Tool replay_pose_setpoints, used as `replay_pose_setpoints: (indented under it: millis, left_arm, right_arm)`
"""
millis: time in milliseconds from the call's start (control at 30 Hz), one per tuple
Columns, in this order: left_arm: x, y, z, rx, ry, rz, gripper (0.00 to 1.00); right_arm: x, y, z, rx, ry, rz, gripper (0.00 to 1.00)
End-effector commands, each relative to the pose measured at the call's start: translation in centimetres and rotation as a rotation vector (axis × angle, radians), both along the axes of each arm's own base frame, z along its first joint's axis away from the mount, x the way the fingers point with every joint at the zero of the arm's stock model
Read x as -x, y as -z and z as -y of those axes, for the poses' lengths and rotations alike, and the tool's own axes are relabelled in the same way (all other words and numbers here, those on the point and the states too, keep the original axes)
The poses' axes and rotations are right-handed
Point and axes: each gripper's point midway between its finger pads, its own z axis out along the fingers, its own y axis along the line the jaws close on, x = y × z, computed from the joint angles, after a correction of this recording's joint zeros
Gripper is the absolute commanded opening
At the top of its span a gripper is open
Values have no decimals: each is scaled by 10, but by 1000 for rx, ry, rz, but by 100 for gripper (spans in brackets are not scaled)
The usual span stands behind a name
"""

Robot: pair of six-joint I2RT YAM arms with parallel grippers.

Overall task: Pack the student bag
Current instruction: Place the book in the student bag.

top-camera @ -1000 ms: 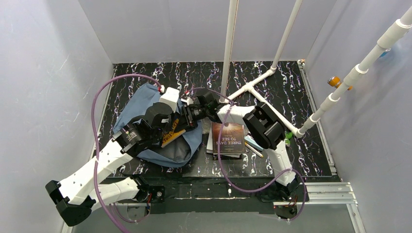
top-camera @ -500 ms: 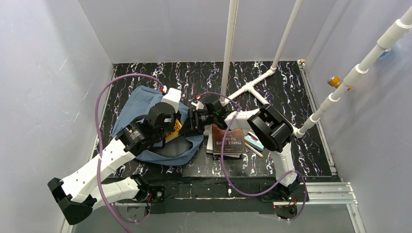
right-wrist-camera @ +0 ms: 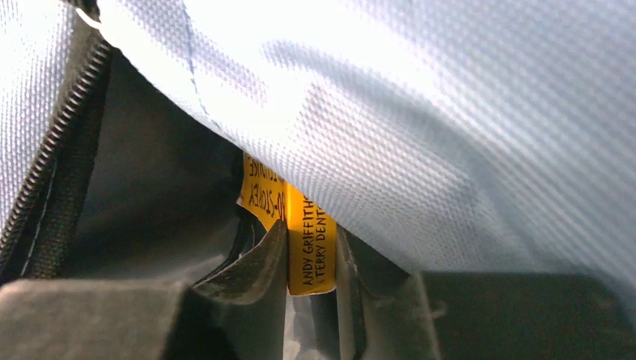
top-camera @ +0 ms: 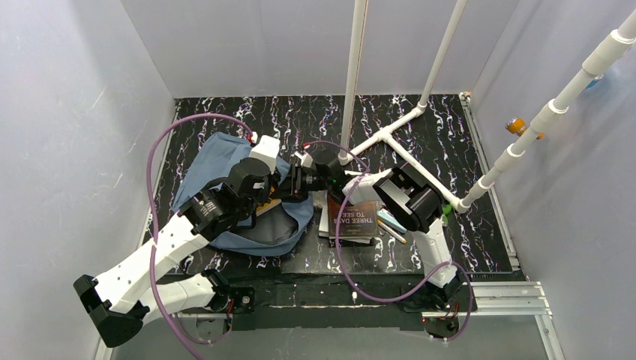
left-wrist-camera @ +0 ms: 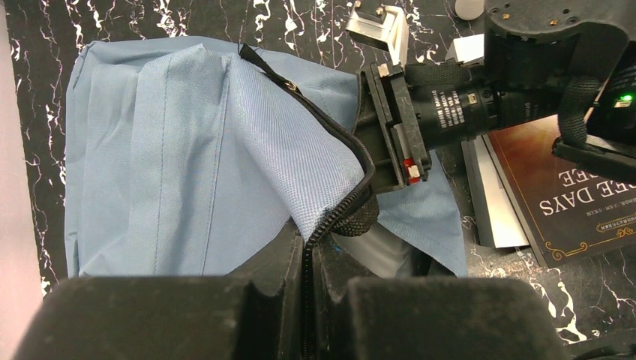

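The left gripper (left-wrist-camera: 307, 253) is pinching the black zipper edge of the soft slate-blue fabric backpack (left-wrist-camera: 172, 165), tenting its flap above the black white-veined tabletop (left-wrist-camera: 262, 22). The right arm's black wrist (left-wrist-camera: 450, 112) is poking under that flap from the right, near a brown hardcover book (left-wrist-camera: 577, 195) lying on a pale one (left-wrist-camera: 491, 202).

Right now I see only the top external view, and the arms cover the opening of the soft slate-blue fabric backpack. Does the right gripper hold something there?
Observer: Yes. In the right wrist view, the right gripper is shut on the spine of a yellow book with black lettering.
Operator: Is the book inside the bag?
Observer: Partly. The blue fabric of the backpack hangs over its upper part, and the dark interior lies beside it.
Operator: And the left gripper?
Observer: In the left wrist view, the left gripper is shut on the dark zipper edge, with the flap raised.
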Motion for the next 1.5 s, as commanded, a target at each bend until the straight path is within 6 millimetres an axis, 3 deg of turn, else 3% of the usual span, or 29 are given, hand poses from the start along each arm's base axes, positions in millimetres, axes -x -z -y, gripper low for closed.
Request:
replay_pose_setpoints:
  millis: [0, 67, 133, 200, 367, 467, 567, 633, 800, 967, 1033, 1167, 1300, 1467]
  left_arm:
    - [-4, -19, 8, 69, 8, 57, 0]
    - [-5, -21, 8, 53, 19, 63, 0]
    - [-6, -21, 8, 23, 34, 69, 0]
    - [-7, -22, 7, 4, 41, 74, 0]
    - [-10, -24, 13, 6, 58, 70, 0]
    - [-11, -24, 19, 35, 52, 59, 0]
    - [-10, -28, 22, 80, 55, 65, 0]
    - [-10, -27, 20, 81, 43, 68, 0]
    - [-12, -17, 11, 47, 5, 73, 0]
    - [-12, -14, 7, 35, -13, 76, 0]
    - [-12, -13, 4, 31, -21, 81, 0]
    - [-11, -8, 3, 24, -25, 76, 0]
    - [-11, -2, 7, 35, -22, 59, 0]
    - [-12, 5, 13, 46, -7, 38, 0]
  right_arm:
    - [-8, -33, -17, -107, -31, 125, 18]
    - [2, -31, -14, -105, -109, 192, 2]
    - [9, -24, -8, -64, -165, 271, 1]
    - [12, -33, -9, -77, -174, 293, 1]
    - [19, -48, -47, -144, -145, 252, 1]
    - [10, -57, -72, -170, -53, 230, 1]
    - [-5, -62, -68, -158, 16, 249, 27]
    - [-9, -63, -56, -137, 32, 271, 38]
    - [-4, -49, -13, -54, 35, 262, 50]
    - [6, -34, 28, 136, -27, 337, 65]
    - [9, -34, 45, 221, -37, 388, 68]
    - [11, -54, 83, 360, -30, 504, 74]
    - [7, -59, 139, 559, 34, 552, 80]
    - [13, -49, 227, 787, 207, 477, 97]
